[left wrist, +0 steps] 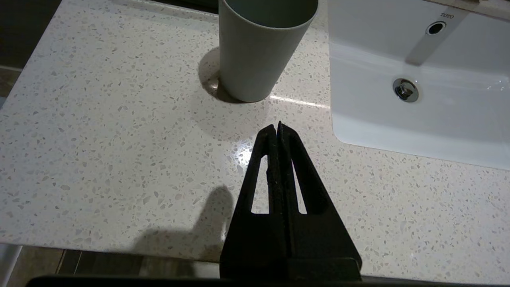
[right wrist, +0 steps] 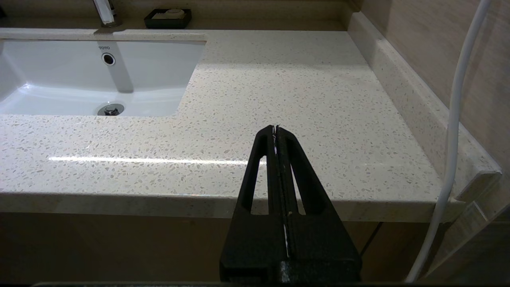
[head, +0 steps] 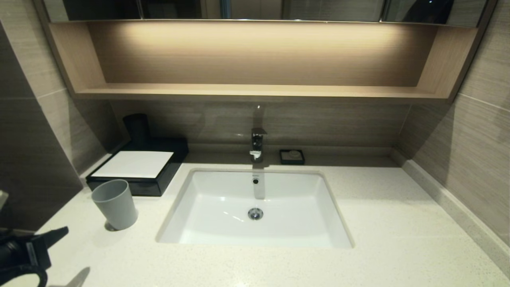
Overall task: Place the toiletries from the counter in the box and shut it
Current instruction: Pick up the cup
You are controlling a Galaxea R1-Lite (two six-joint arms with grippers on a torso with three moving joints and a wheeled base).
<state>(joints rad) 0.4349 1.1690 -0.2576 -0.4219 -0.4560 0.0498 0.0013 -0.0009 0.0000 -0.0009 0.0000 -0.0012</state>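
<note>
The low black box (head: 159, 180) with a flat white panel (head: 133, 164) on top stands at the back left of the cream speckled counter (head: 398, 223), its front drawer pushed in. No toiletry packets show in any view. My left gripper (left wrist: 277, 127) is shut and empty, low over the counter's front left corner, in front of the grey cup; it shows at the head view's left edge (head: 59, 232). My right gripper (right wrist: 275, 128) is shut and empty, held before the counter's front edge on the right side; it is out of the head view.
A grey plastic cup (head: 115, 204) stands in front of the box and shows in the left wrist view (left wrist: 259, 52). The white sunken sink (head: 255, 235) fills the middle, with a chrome tap (head: 257, 144) and a small black soap dish (head: 291, 156) behind. A white cable (right wrist: 458, 119) hangs at the right.
</note>
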